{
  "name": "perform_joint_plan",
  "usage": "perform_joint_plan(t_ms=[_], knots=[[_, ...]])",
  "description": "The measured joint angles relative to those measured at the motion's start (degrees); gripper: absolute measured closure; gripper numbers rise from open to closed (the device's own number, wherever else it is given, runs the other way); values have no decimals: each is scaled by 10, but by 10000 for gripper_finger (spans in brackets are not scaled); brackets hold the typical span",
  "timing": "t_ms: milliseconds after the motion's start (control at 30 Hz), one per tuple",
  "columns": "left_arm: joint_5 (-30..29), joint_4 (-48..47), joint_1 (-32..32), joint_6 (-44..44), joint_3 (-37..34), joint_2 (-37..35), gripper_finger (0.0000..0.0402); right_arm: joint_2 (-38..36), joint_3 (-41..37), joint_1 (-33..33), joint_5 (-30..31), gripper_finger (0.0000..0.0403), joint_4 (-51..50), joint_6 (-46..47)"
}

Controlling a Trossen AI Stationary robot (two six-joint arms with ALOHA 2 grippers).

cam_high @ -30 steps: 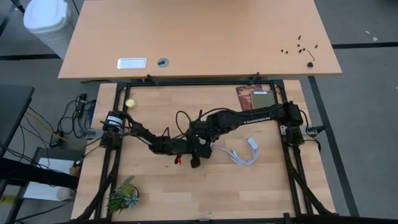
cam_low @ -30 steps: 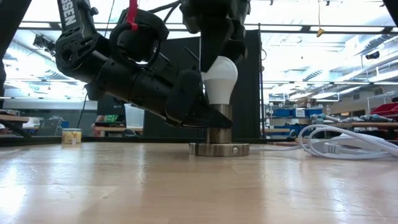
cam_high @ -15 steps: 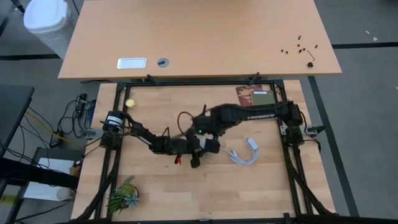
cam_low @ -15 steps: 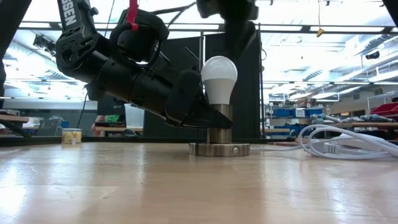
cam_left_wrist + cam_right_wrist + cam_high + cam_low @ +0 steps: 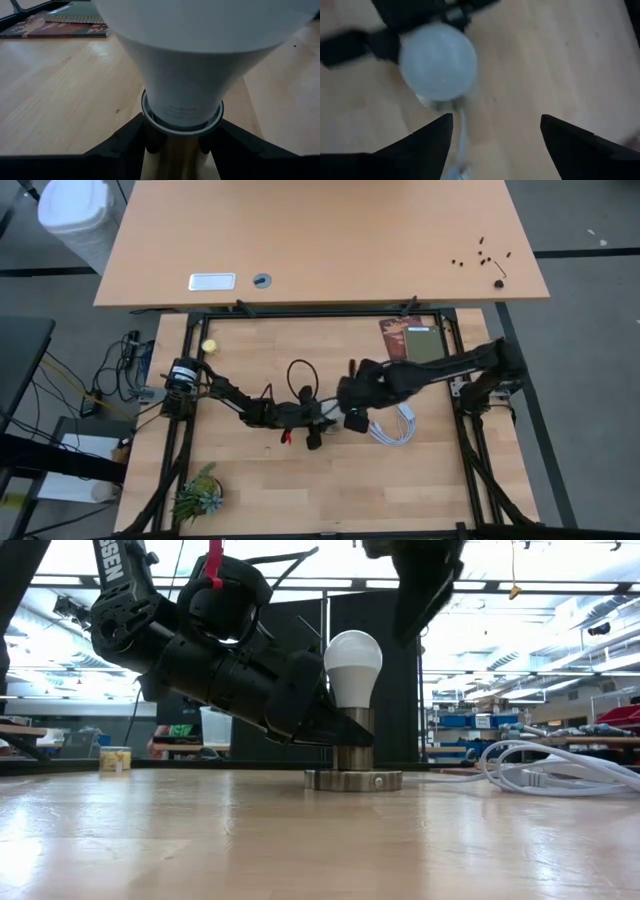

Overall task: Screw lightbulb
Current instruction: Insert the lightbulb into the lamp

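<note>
The white lightbulb (image 5: 352,665) stands upright, its narrow base in the metal stem of the socket (image 5: 352,745). The socket's round foot (image 5: 353,780) lies flat on the table. My left gripper (image 5: 340,730) reaches in low from the table's left and is shut on the socket stem just under the bulb (image 5: 200,60). My right gripper (image 5: 495,145) hangs open above and to the right of the bulb (image 5: 437,62), pointing steeply down, with nothing between its fingers. It shows as a dark shape (image 5: 415,590) at the top of the low view. My left gripper pinches the socket's metal stem (image 5: 175,160) between its two fingers, right below the bulb's collar. The fingers (image 5: 132,142) come slanting slightly downward from the table's left side and lie across the stem. The socket stands upright with its foot on the table.
A coil of white cable (image 5: 395,425) lies just right of the socket, seen too in the low view (image 5: 560,770). A dark book (image 5: 410,338) lies at the far right, a small yellow tub (image 5: 209,346) at the far left, and a little green plant (image 5: 198,495) at the near left.
My right gripper has come off the bulb's dome, risen, and swung toward the table's right edge, tipping less steeply. The bulb has stayed upright in the socket.
</note>
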Motion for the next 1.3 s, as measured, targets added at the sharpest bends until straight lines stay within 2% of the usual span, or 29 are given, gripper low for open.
perform_joint_plan(t_ms=[100, 233, 333, 433, 667, 900, 1100, 1167, 1300], knots=[[0, 2, 0, 0, 0, 0, 208, -57, -125, 7, 0, 102, 147, 21], [2, 2, 0, 0, 0, 0, 208, -96, -273, 15, 0, 104, 358, 25], [2, 3, 0, 0, 0, 0, 208, -97, -345, 16, -1, 105, 494, 8], [2, 4, 0, 0, 0, 0, 208, -82, -370, 16, -5, 104, 567, -18], [2, 4, 0, 0, 0, 0, 208, -50, -337, 18, -21, 96, 586, -68], [-3, 3, -2, -2, 0, 0, 208, -47, -326, 33, -74, 94, 549, -31], [-17, 1, 1, -5, 0, 0, 208, -53, -324, 63, -142, 94, 560, -12], [-18, 1, 0, -5, 0, 0, 208, -56, -324, 68, -117, 94, 536, -2], [-13, 2, 0, -5, 0, 0, 208, -56, -325, 56, -19, 94, 480, 22]])
